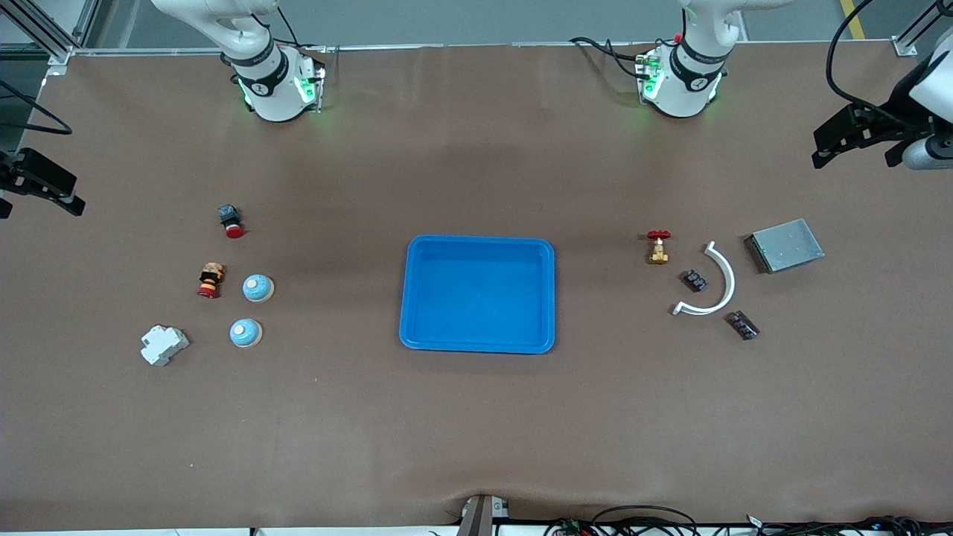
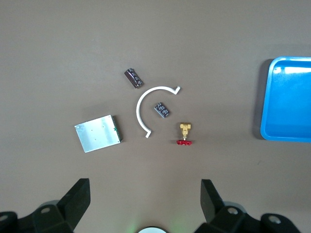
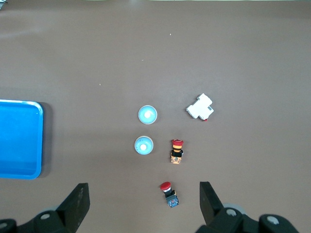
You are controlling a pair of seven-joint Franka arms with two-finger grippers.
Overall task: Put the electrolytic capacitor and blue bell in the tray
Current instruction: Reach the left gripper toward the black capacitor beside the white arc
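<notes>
Brown matte tabletop lies smooth; shallow glossy bright-blue plastic tray mid-table; my left gripper and right gripper wait, fingers apart.

The right arm's jaws hang over the surface at its own end. Closest to them lies a red-capped push button, then a red-and-black striped part, two blue bells and a white breaker. The left arm's jaws hang over the other end. A grey metal box lies nearest them, then a white curved strip, two small dark parts and a brass valve. The blue tray sits midway between both jaws.
</notes>
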